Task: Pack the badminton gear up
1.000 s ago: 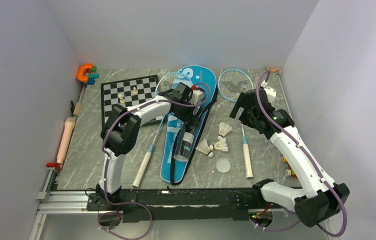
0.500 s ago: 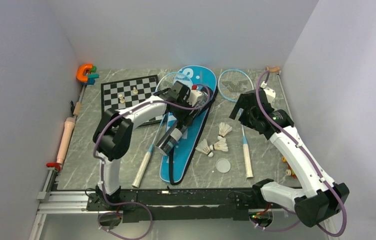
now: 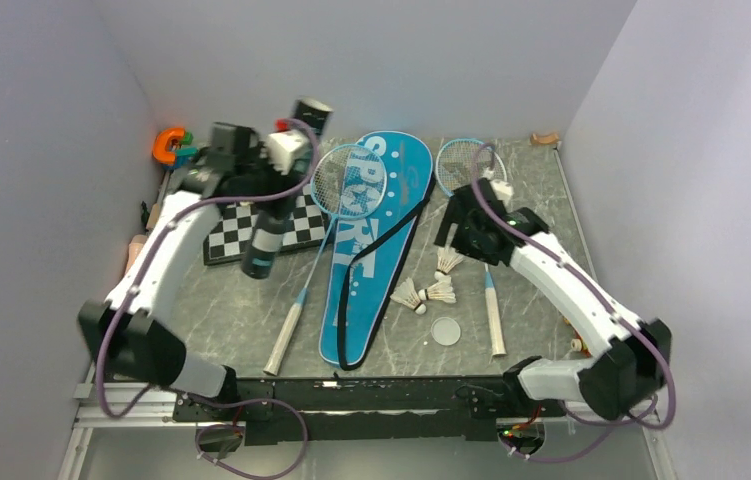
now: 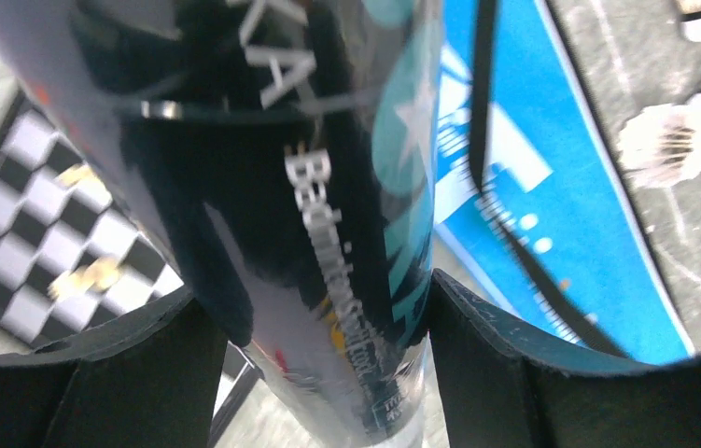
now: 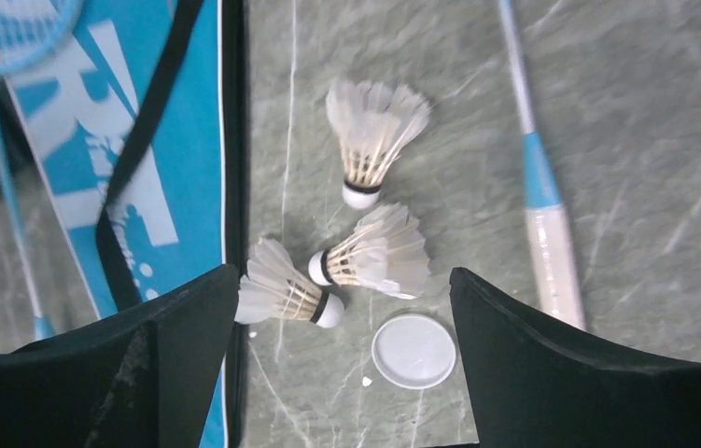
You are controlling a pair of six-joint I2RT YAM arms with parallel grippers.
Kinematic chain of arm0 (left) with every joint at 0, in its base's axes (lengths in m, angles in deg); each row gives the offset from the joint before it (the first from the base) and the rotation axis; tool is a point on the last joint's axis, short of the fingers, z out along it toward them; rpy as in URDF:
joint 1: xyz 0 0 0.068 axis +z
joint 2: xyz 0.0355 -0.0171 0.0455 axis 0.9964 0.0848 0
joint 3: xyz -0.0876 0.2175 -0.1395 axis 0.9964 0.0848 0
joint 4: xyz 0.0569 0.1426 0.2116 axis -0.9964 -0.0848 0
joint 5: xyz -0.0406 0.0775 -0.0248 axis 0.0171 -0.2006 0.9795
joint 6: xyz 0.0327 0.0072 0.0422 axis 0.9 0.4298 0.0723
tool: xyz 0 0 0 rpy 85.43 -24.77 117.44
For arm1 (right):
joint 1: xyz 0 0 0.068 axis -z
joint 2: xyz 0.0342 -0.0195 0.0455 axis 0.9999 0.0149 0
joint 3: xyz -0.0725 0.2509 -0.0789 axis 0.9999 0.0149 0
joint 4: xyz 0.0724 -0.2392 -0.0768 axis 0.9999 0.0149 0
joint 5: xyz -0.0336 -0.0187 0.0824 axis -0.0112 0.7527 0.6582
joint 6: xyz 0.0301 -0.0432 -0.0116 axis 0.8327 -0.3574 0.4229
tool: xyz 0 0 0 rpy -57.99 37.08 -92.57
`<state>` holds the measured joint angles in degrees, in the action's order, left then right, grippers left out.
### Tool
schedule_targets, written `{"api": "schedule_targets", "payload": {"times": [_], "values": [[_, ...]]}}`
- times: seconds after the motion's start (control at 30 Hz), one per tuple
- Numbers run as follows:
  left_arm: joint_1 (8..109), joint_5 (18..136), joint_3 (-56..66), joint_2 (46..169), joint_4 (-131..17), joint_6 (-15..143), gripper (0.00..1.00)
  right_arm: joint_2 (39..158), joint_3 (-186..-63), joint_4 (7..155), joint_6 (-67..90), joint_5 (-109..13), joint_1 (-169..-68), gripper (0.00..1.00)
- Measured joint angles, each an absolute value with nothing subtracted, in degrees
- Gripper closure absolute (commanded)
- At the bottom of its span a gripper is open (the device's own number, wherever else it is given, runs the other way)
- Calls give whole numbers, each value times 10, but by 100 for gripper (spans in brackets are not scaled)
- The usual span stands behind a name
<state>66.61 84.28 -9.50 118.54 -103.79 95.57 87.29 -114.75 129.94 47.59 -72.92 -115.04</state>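
The black shuttlecock tube (image 3: 264, 238) hangs tilted above the chessboard (image 3: 223, 228) near the table's (image 3: 211, 310) far-left corner, with the left claw (image 4: 314, 341) clamped round its middle. Three shuttlecocks (image 5: 376, 258) lie mid-table between the SPORT bag (image 3: 371, 255) and a racket (image 5: 538, 177), a white lid (image 5: 413, 350) just beside them. The right claw (image 5: 344, 313) hovers over them, jaws apart and empty. Filling the tube looks like the step in hand. Next, the right claw should descend, pinch one shuttlecock gently, and carry it to the tube's open end.
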Motion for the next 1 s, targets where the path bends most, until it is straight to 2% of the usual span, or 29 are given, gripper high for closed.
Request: {"api": "schedule_targets", "payload": {"times": [0.17, 0.4, 0.6, 1.0], "values": [[775, 859, -9, 1051, -1078, 1033, 46, 967, -1149, 1290, 493, -729, -1226, 20], [784, 882, 168, 911, -1142, 1144, 48, 1055, -1173, 1275, 513, -703, -1285, 22], [784, 879, 254, 856, -1147, 1202, 48, 1101, -1220, 1276, 518, -702, -1308, 28], [784, 890, 311, 792, -1120, 1251, 48, 1129, -1206, 1278, 530, -704, -1325, 38]]}}
